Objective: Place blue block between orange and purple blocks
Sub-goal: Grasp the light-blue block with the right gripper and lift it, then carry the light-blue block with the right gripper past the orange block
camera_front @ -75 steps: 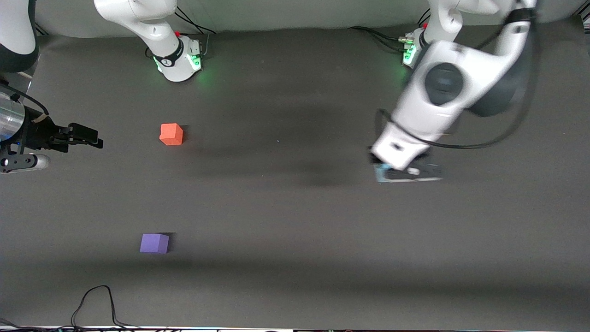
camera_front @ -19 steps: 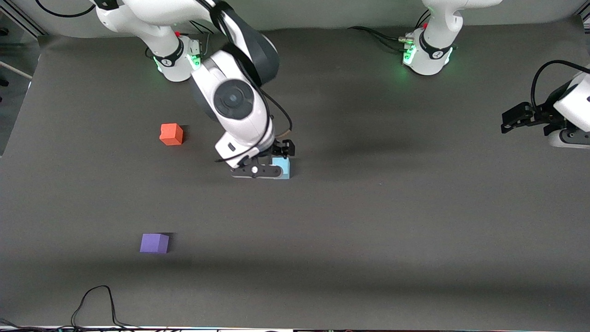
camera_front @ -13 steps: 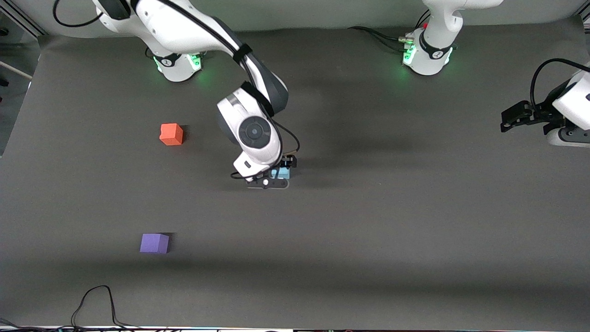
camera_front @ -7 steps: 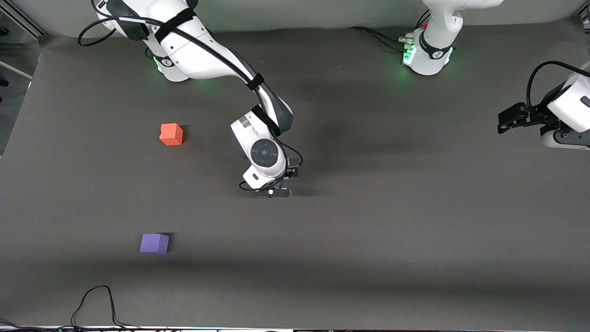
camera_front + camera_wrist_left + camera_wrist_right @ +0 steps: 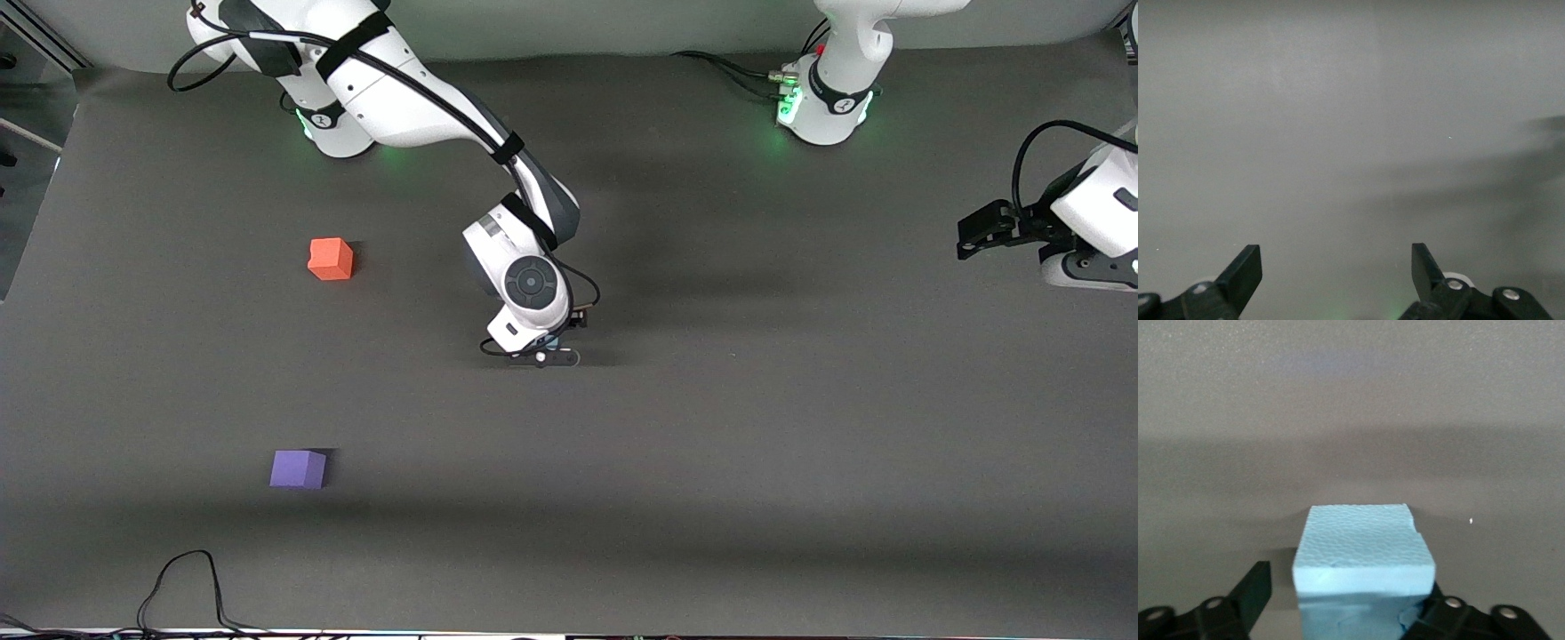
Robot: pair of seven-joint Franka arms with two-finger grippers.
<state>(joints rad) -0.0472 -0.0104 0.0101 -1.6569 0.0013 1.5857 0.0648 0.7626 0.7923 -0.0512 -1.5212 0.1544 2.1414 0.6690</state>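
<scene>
The blue block [image 5: 1365, 540] sits on the dark table mat in the middle of the table. It stands between the fingers of my right gripper [image 5: 1348, 587], which is open: one finger touches its side and the other stands a small gap off. In the front view the right gripper [image 5: 547, 348] is down at the mat and the hand hides the block. The orange block [image 5: 331, 259] and the purple block [image 5: 299, 468] lie toward the right arm's end, the purple one nearer the front camera. My left gripper [image 5: 971, 236] waits open and empty [image 5: 1337, 257] above the left arm's end.
A black cable [image 5: 182, 582] loops on the mat near the front edge, nearer the front camera than the purple block. The two arm bases [image 5: 342, 120] stand along the back edge.
The left gripper carried the blue block earlier, then drew back to its end. The right hand has lowered over the block, which is now between its fingers. The orange and purple blocks have not moved.
</scene>
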